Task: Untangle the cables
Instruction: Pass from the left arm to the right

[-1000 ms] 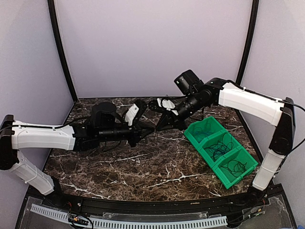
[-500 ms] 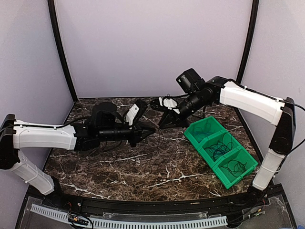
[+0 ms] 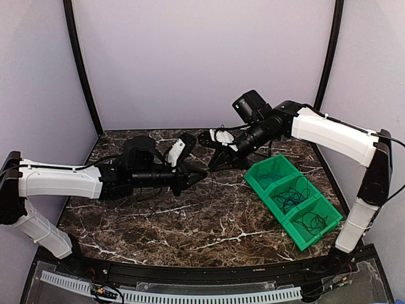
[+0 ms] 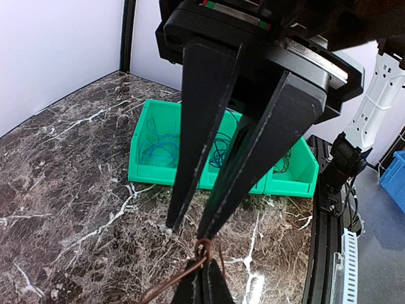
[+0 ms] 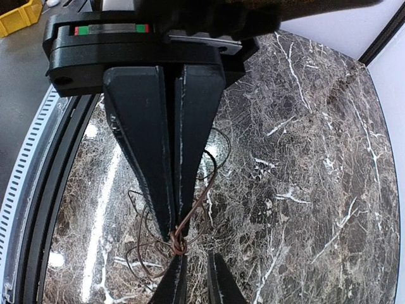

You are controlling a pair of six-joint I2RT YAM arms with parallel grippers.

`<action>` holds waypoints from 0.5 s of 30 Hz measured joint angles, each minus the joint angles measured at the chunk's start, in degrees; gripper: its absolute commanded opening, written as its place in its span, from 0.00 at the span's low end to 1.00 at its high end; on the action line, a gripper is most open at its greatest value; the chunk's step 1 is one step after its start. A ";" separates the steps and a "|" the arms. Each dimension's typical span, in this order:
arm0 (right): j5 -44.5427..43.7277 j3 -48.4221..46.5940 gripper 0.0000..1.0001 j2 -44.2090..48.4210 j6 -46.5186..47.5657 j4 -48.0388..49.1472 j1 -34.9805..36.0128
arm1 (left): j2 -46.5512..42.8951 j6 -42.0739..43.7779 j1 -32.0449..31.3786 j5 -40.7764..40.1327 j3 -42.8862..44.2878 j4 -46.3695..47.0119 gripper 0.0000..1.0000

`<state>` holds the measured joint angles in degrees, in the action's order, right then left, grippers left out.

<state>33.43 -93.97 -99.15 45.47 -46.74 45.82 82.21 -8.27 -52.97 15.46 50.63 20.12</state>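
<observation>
- Top external: left pincer (image 3: 200,172) and right pincer (image 3: 212,165) meet tip to tip above the counter (image 3: 158,221), near its middle, just left of the bin (image 4: 145,172).
- Right wrist view: left pincer clamped on a thin brown cable (image 5: 179,246), with a small knot or loop right at its fingertips.
- Slack loops of the same cable show against the counter below the knot. Lying or hanging, cannot tell.
- Left wrist view: right pincer narrowly parted, with counter visible between its tips. The knot sits at the tip of one finger; touching or just short, cannot tell.
- Left pincer's closed tips come in from the opposite side, directly under the knot.
- Bin is green, has three compartments in a row, and is on the right side of the counter.
- Far compartment holds a blue cable (image 4: 155,142); the other two hold black cables (image 3: 294,197), loosely coiled.
</observation>
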 measured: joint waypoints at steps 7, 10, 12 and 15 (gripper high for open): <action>-0.02 0.00 0.13 0.00 0.28 -0.22 0.24 | 0.42 -0.15 0.11 0.13 0.00 -0.02 0.00; -0.02 0.00 0.14 0.00 0.63 -0.31 0.33 | 0.50 -0.28 0.22 0.04 0.00 -0.02 0.00; -0.04 0.00 0.14 0.00 0.96 -0.42 0.39 | 0.50 -0.42 0.33 -0.07 0.00 -0.02 0.00; -0.04 0.00 0.14 0.00 1.27 -0.52 0.55 | 0.50 -0.57 0.37 -0.28 0.00 -0.02 0.00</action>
<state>33.39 -93.97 -99.15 46.74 -47.27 46.37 82.72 -8.84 -52.60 15.18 50.63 20.10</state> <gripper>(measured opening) 0.136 0.023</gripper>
